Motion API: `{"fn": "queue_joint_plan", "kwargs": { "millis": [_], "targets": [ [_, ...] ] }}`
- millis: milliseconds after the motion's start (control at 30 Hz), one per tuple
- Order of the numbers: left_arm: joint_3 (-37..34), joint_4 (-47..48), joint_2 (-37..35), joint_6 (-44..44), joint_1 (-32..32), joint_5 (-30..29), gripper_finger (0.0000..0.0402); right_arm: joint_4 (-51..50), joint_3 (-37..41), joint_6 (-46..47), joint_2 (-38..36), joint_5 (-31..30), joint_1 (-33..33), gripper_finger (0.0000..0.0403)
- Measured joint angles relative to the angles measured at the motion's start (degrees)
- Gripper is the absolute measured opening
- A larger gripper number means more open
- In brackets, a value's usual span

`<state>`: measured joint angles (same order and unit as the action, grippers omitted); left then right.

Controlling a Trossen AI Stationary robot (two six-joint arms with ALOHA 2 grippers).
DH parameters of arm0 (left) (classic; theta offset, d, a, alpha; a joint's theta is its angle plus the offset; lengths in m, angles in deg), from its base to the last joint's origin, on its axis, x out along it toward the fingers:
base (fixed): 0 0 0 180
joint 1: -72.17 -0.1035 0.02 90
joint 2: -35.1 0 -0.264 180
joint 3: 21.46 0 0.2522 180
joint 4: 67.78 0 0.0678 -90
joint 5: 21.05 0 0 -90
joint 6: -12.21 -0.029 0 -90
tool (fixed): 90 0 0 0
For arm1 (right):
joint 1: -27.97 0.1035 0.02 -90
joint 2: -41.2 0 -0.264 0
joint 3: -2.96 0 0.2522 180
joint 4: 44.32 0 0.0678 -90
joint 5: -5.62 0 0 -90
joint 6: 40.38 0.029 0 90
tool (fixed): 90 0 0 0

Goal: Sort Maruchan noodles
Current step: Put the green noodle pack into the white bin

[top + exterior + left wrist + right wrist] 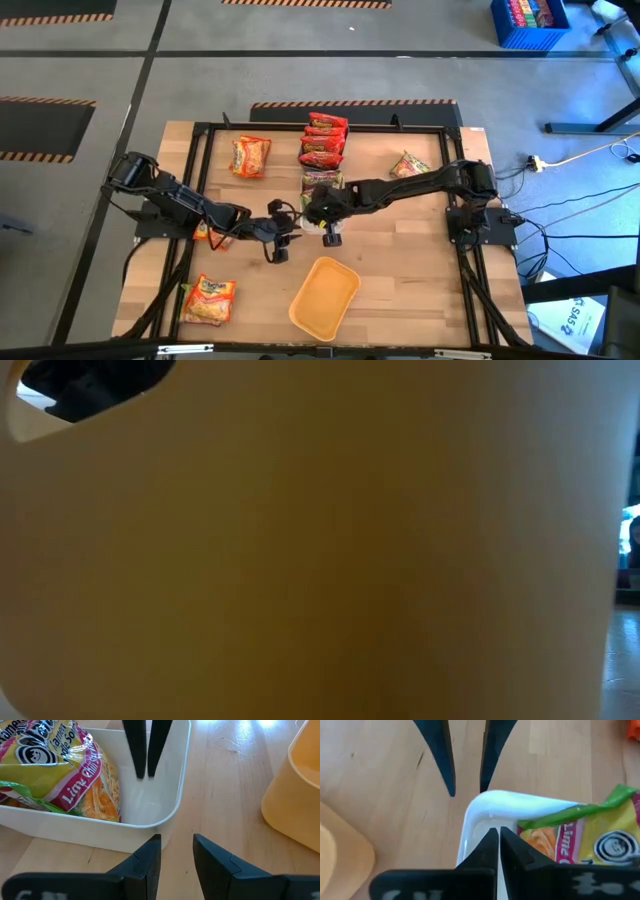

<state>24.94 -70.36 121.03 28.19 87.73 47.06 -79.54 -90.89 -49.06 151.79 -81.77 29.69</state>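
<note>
The right gripper [495, 837], pinched closed inside the white tray [492, 800], should take the light, crinkly, slippery noodle packet [590, 837] by its edge.

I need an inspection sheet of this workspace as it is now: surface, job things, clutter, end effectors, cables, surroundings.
Surface: wooden table, dry, in a black frame.
Job's things: red packet stack at the far edge; orange packet to its left; one packet at the near left; lime packet inside the white tray.
Clutter: yellow tray, empty; it blocks the low view.
End effectors: right end effector shut inside the white tray; left end effector open, just outside that tray's corner, holding nothing.
Cables: loose cables on the floor to the right of the table.
Surroundings: blue crate, striped floor tape.
</note>
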Motion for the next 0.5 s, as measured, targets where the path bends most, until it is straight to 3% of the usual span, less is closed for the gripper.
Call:
{"fn": "queue_joint_plan", "kwargs": {
  "millis": [500],
  "targets": [
    [0.0, -0.7, 0.0, 0.5, 0.0, -0.1, 0.0107, 2.4, 2.8, -0.6, 6.0, 3.2, -6.0, 0.0001]
  ]
}}
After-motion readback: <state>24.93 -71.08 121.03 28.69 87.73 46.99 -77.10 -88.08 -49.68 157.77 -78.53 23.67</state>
